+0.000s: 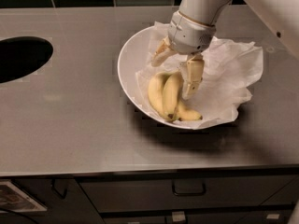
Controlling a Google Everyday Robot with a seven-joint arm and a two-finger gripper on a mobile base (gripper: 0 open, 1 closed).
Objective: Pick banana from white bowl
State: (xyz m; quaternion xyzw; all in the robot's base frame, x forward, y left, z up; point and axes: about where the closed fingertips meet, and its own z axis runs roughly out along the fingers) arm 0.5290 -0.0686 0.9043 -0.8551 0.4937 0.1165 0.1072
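The banana (pixel 172 93), the slim deep-yellow one, lies inside the white bowl (pixel 125 64) on the crumpled paper sheet (pixel 229 73), pressed between a paler, broader banana (pixel 156 93) on its left and a short banana (pixel 189 115) with a black end under its lower part. The gripper (pixel 171 78) hangs low over the bowl with its fingers (pixel 192 76) apart and holding nothing; one finger stands just beside the right flank of the banana, the other is raised near the far rim. I judge this wide stance is meant to take the upper end of the fruit between the jaws before closing. The close neighbours are the difficulty: the pale banana touches it along its length, so the jaws may catch two fruits, or the paper. Around the bowl there is the grey counter (pixel 70 120), a dark round opening (pixel 21 57) well apart on the left, and drawers (pixel 187 190) below.
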